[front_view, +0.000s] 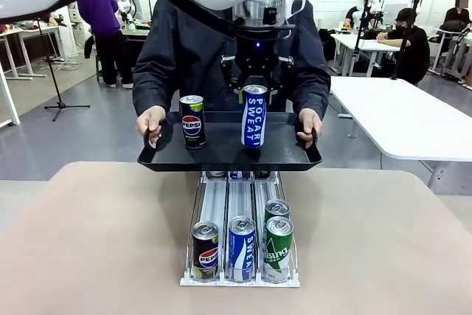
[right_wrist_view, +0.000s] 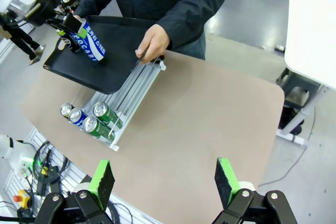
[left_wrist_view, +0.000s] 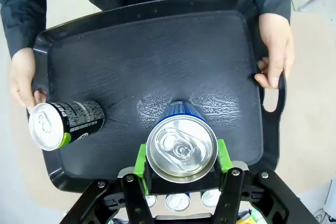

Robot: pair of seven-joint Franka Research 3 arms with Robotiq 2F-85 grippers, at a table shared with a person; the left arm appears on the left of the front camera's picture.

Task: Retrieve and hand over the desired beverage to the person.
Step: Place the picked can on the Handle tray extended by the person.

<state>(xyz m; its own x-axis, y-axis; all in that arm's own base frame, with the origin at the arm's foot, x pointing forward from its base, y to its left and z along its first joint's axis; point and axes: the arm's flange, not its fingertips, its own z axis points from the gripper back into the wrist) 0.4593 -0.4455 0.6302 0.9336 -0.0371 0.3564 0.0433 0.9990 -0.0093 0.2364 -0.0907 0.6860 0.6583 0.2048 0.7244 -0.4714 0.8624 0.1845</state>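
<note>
Sitting nearest on the tan tabletop (front_view: 88, 241): a white three-lane can rack (front_view: 240, 279), holding a Pepsi can (front_view: 205, 250) in the left lane, a blue Pocari Sweat can (front_view: 241, 248) in the middle, and two green Chilsung Cider cans (front_view: 278, 248) one behind the other in the right lane

Hovering just beyond and above the rack's far end: a black tray (front_view: 221, 154), being held level by the person (front_view: 184, 42) in a dark jacket, one hand (front_view: 150, 122) gripping the left handle and the other hand (front_view: 310, 123) gripping the right

Standing upright on the tray's left part: a black Pepsi can on the tray (front_view: 192, 121)

Held near the tray's middle, bottom just above the tray floor: a tall blue-and-white Pocari Sweat can, well apart from the Pepsi beside it

Reaching in from above: the left tool (front_view: 254, 92), green pads (left_wrist_view: 140, 160) pinching that Pocari Sweat can at its upper rim from both sides, silver lid (left_wrist_view: 181, 148) showing between them in the left wrist view

Hanging high over the near tabletop edge: the right tool (right_wrist_view: 165, 179), fingers spread wide, gripping nothing
</note>
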